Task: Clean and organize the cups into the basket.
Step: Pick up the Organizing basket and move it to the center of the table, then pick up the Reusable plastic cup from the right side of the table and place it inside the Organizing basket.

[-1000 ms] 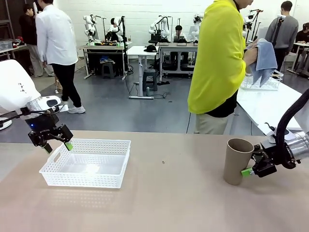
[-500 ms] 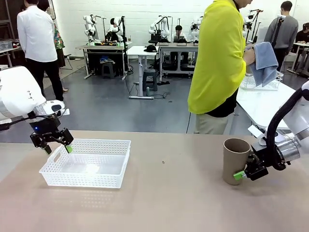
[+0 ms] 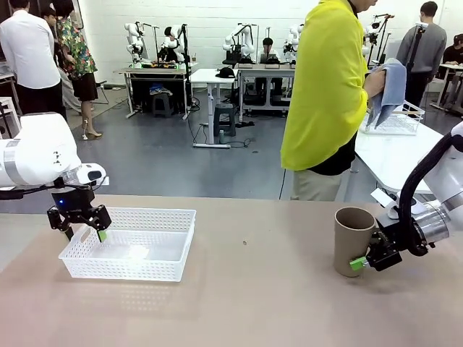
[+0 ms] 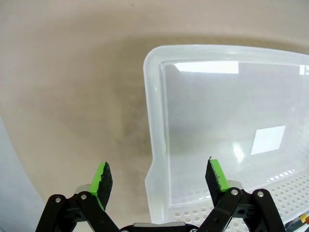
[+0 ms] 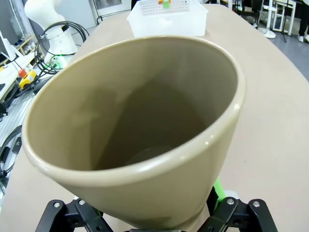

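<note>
One finger of the right tool (image 3: 359, 262) is hidden behind the tan-brown cup (image 3: 352, 238). In the right wrist view the cup's body covers its own base and most of both fingers, so whether the pads press its wall cannot be told. The fingers stand wide, straddling its lower part. The cup stands upright near the right edge of the counter (image 3: 253, 296). What the person (image 3: 325, 87) at the far edge wraps in the blue cloth (image 3: 387, 90) is hidden. The left tool (image 3: 85, 233), spread wide and empty, hangs over the left end rim of the white lattice basket (image 3: 123, 269), which sits near the counter's left edge. One pad (image 4: 102, 178) is above bare counter, the other above the basket floor. Since a second ago the left tool has come lower, and the cup and right tool have shifted slightly toward the counter's middle.
</note>
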Controlling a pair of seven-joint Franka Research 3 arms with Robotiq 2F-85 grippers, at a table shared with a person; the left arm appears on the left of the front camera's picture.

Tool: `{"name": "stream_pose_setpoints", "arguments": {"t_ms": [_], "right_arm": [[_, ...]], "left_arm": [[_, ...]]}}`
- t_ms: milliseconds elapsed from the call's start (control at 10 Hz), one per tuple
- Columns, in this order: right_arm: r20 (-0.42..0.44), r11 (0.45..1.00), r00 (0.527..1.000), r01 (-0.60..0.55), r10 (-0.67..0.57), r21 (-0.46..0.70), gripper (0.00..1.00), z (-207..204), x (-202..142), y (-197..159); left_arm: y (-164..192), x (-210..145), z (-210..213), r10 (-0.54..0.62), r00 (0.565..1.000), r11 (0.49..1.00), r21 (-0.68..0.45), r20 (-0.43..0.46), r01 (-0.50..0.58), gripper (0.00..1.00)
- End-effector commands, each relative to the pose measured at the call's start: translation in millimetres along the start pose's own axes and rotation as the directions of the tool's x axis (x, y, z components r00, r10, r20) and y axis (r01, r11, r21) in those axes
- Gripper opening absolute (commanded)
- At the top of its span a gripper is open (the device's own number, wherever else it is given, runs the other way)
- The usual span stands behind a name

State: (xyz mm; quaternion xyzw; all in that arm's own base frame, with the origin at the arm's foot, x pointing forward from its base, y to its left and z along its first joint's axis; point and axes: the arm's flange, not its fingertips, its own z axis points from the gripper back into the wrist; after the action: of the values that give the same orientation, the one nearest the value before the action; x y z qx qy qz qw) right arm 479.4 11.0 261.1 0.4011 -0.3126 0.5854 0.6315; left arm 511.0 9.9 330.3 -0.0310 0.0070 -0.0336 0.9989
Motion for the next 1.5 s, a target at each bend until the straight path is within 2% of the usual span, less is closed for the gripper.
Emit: {"name": "stream_pose_setpoints", "arguments": {"t_ms": [0, 200, 300, 400, 500, 600, 700, 800, 900, 1000, 1100, 1200, 1400], "right_arm": [[0.017, 1.0, 1.0, -0.017, 0.017, 0.012, 1.0, -2.6, -3.6, -2.3], [0.019, 1.0, 1.0, -0.011, 0.011, 0.01, 1.0, -2.0, -4.2, -3.6], [0.02, 1.0, 1.0, -0.006, 0.006, 0.008, 0.69, -1.2, -4.4, -4.4], [0.024, 1.0, 1.0, 0.003, -0.003, 0.003, 0.41, 0.2, -4.7, -5.9], [0.024, 1.0, 1.0, 0.008, -0.008, 0.001, 0.09, 0.8, -4.9, -6.8], [0.023, 1.0, 1.0, 0.016, -0.016, -0.001, 0.0, 1.1, -5.1, -7.4], [0.023, 1.0, 1.0, 0.02, -0.02, -0.001, 0.0, 1.1, -5.1, -7.8], [0.018, 1.0, 1.0, 0.025, -0.025, -0.004, 0.22, 1.1, -5.0, -7.5], [0.02, 1.0, 0.999, 0.027, -0.027, -0.004, 0.22, 1.5, -5.7, -7.8], [0.02, 1.0, 0.999, 0.028, -0.028, -0.002, 0.0, 1.6, -6.1, -8.1], [0.022, 1.0, 0.999, 0.028, -0.028, -0.001, 0.22, 1.5, -6.3, -8.2], [0.023, 1.0, 0.999, 0.03, -0.029, -0.002, 0.0, 1.8, -6.6, -8.6], [0.027, 1.0, 0.999, 0.031, -0.031, 0.003, 0.0, 1.7, -7.4, -8.9]], "left_arm": [[-4.8, -6.6, -0.4, 0.021, 1.0, 0.998, 0.064, 0.005, -0.021, 1.0], [-4.0, -17.2, 2.9, 0.037, 0.999, 0.997, 0.073, 0.037, -0.039, 1.0], [-3.2, -24.6, 6.3, 0.034, 0.998, 0.997, 0.061, 0.053, -0.037, 1.0], [-2.7, -34.8, 10.5, 0.018, 0.997, 0.999, 0.047, 0.075, -0.022, 0.57], [-2.7, -41.7, 14.3, 0.022, 0.997, 0.999, 0.038, 0.077, -0.025, 0.43], [-2.3, -46.2, 17.5, 0.025, 0.997, 0.999, 0.034, 0.076, -0.028, 0.0], [-1.5, -46.7, 19.2, 0.034, 0.997, 0.999, 0.03, 0.073, -0.036, 0.0], [0.8, -43.9, 19.3, 0.047, 0.997, 0.999, 0.017, 0.06, -0.048, 0.0], [0.8, -42.3, 17.7, 0.048, 0.998, 0.999, 0.015, 0.048, -0.049, 0.18], [0.4, -41.0, 16.6, 0.049, 0.998, 0.999, 0.016, 0.041, -0.05, 0.09], [0.1, -40.1, 16.1, 0.051, 0.998, 0.999, 0.015, 0.033, -0.052, 0.0], [-0.1, -39.4, 15.9, 0.053, 0.998, 0.998, 0.016, 0.028, -0.053, 0.0], [0.2, -35.3, 13.5, 0.058, 0.998, 0.998, 0.008, 0.007, -0.058, 0.0]]}}
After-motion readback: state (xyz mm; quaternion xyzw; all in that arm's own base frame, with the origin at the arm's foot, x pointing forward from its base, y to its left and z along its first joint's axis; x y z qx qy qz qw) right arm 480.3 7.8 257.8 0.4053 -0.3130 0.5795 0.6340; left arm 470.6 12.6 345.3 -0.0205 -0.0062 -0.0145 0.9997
